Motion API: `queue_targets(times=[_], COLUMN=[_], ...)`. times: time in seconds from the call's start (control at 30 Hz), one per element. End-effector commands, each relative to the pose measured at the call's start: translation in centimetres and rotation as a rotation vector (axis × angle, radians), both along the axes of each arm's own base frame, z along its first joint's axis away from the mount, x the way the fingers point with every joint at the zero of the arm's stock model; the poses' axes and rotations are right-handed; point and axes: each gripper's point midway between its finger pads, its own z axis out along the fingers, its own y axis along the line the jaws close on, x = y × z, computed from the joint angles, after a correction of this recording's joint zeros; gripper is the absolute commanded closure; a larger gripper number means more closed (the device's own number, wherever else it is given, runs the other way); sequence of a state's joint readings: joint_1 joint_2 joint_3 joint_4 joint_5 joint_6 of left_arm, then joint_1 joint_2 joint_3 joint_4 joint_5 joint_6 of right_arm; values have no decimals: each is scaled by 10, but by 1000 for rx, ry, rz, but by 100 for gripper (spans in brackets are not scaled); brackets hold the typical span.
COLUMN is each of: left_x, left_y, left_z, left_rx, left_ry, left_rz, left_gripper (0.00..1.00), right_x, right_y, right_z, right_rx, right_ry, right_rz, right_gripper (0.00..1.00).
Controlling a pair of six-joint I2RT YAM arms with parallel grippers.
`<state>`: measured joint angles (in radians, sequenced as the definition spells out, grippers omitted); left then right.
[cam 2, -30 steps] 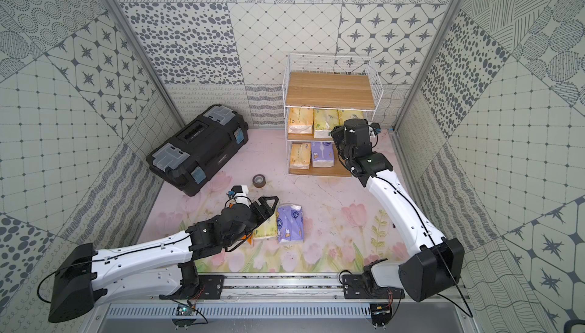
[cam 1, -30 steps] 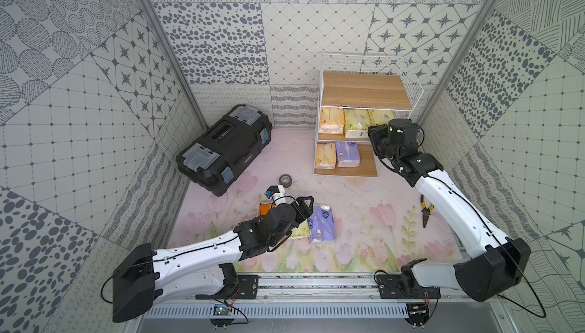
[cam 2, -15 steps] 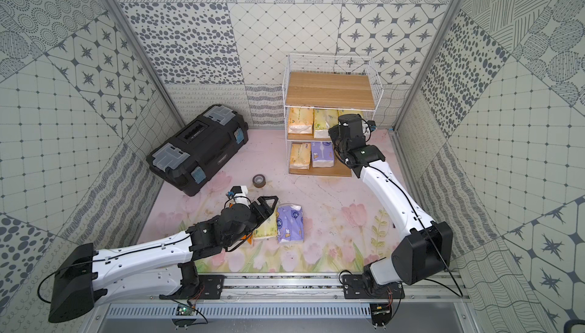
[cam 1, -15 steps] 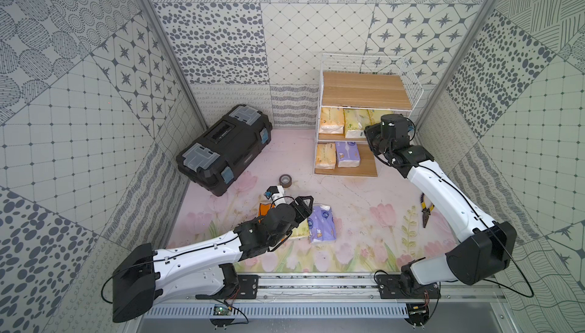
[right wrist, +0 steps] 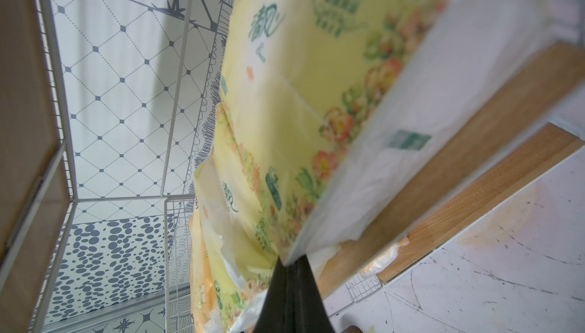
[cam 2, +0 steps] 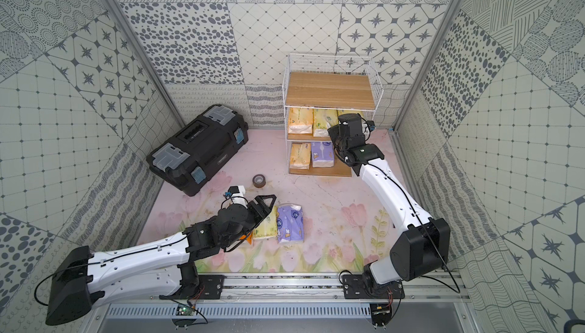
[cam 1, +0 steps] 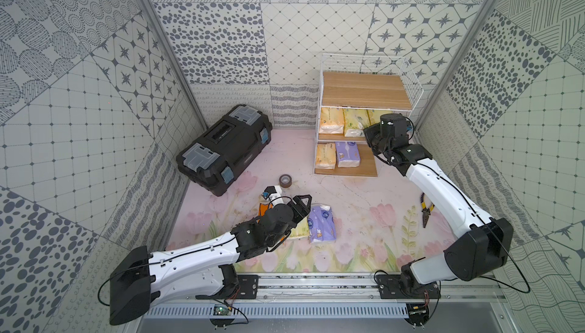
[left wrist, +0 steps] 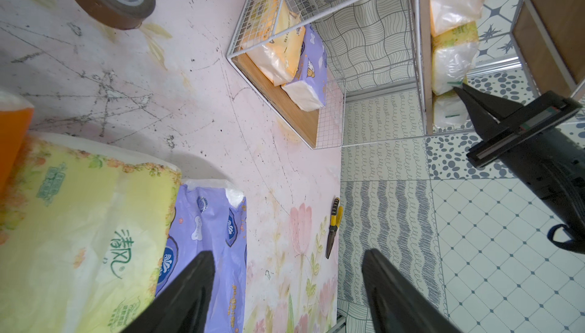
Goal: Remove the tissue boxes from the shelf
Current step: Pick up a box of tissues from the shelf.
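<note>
Right wrist view: right gripper has its fingers together, pinched on the plastic wrap at the white end of a yellow-green pack. That pack sits on the middle board of the shelf and looks blurred. A second yellow-green pack lies just beside it.

Both top views: shelf stands at the far right corner of the floor. Middle board carries a yellow-orange pack at its left end, then the two yellow-green ones; the rightmost is mostly hidden behind the right wrist. Bottom board carries another yellow-orange pack and a purple pack, touching, at its left end.

Off the shelf, three packs lie side by side near the middle of the floor: orange, yellow-green, purple.

Left wrist view: left gripper hangs over the floor purple pack's edge, jaws wide apart, gripping nothing.

Other items: toolbox along the left edge, tape roll between toolbox and shelf, pliers near the right edge.
</note>
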<state>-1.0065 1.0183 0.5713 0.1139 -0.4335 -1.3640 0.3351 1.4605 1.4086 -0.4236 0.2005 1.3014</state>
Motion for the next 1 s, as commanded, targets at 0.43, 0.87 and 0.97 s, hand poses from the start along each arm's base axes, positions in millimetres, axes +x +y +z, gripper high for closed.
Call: queue_targets(times=[0.43,0.87,0.97], left_x=[66,142,152], left_y=[-54,-131,-153], left_z=[97,123,126], left_rx=[-245,-407,-420], left_ry=[-147,-141,-149], left_rz=[-151,-312,-381], left_gripper=[6,1,1], right_x=[-58,-83,-89], right_y=[0,4,4], right_z=[20,21,23], right_rx=[49,57,58], right_ry=[-86,-121,-131], right_rz=[119,209,221], right_gripper=[100,100,100])
